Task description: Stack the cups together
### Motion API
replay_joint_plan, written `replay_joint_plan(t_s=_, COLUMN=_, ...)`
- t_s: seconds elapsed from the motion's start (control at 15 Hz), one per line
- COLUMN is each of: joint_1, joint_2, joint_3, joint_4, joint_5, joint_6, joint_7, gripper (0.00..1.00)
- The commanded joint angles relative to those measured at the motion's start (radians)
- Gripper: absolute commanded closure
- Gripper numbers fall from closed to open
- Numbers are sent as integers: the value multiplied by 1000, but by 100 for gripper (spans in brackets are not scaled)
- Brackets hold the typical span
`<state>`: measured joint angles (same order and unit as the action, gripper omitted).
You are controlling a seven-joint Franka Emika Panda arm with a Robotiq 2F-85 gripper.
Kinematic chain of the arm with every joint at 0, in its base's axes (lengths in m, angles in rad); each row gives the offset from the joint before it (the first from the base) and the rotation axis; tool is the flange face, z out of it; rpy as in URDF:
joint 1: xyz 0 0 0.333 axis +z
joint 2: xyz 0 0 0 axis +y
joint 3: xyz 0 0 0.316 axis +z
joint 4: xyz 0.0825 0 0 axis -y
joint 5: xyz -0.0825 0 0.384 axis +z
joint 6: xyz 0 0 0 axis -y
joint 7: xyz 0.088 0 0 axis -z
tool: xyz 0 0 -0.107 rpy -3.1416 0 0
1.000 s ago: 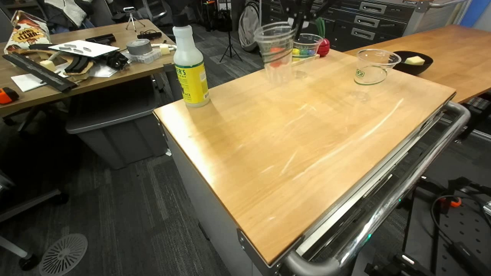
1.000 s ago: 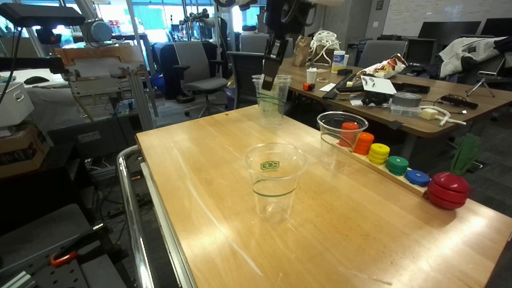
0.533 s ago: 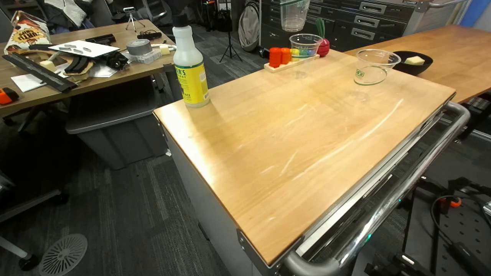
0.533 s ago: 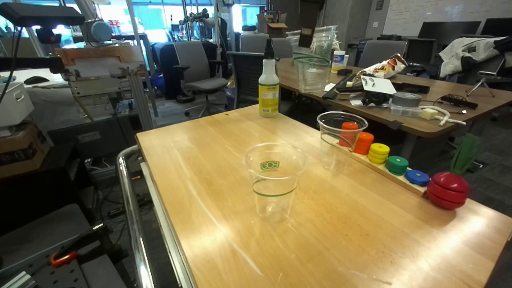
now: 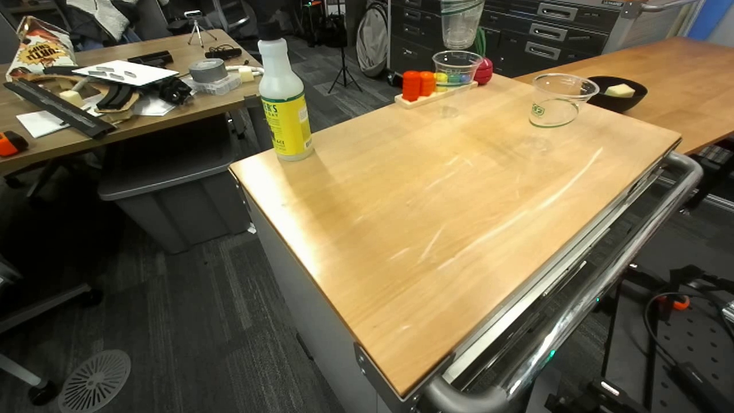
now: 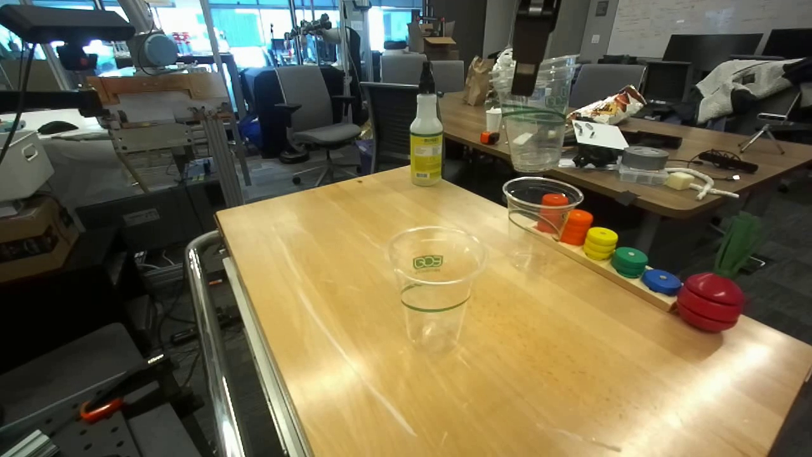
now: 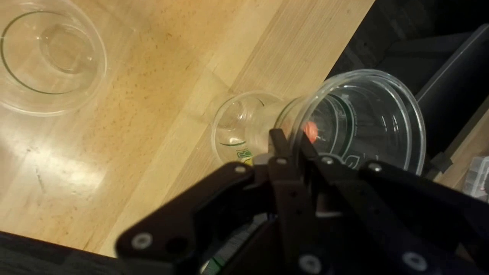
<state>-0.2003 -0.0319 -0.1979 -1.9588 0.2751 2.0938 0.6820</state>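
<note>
My gripper (image 6: pixel 525 82) is shut on the wall of two clear nested cups (image 6: pixel 538 136), held upright in the air. In the wrist view the fingers (image 7: pixel 292 137) pinch the rim of these nested cups (image 7: pixel 376 122), which show a double rim. In an exterior view only the lower part of the nested cups (image 5: pixel 461 28) shows. Below them a clear cup (image 6: pixel 523 219) stands upright beside the toy; it also shows in the wrist view (image 7: pixel 229 126). Another clear cup (image 6: pixel 438 295) stands upright nearer the middle of the table, also in the wrist view (image 7: pixel 53 65).
A toy with coloured discs on a wooden base (image 6: pixel 634 276) lies along the table edge, behind the standing cup. A red toy with a green top (image 6: pixel 710 301) is at its end. A yellow-labelled bottle (image 6: pixel 426 152) stands at a table corner. A metal rail (image 5: pixel 573 310) runs along one side.
The nested cups rose from in front of the bottle and moved over towards the cup beside the toy. In the last half second they came slightly lower. The standing cups have not moved.
</note>
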Motion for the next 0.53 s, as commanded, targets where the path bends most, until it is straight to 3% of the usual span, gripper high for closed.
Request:
replay_joint_plan(t_s=0.0, joint_1=-6, joint_2=11, joint_3=-5, joint_4=-15, joint_5=-7, joint_6=33, joint_7=9, gripper=98)
replay_joint_plan(t_s=0.47, joint_1=-2, joint_2=36, joint_3=-5, joint_4=-28, joint_5=-32, joint_6=35, joint_7=0, gripper=98)
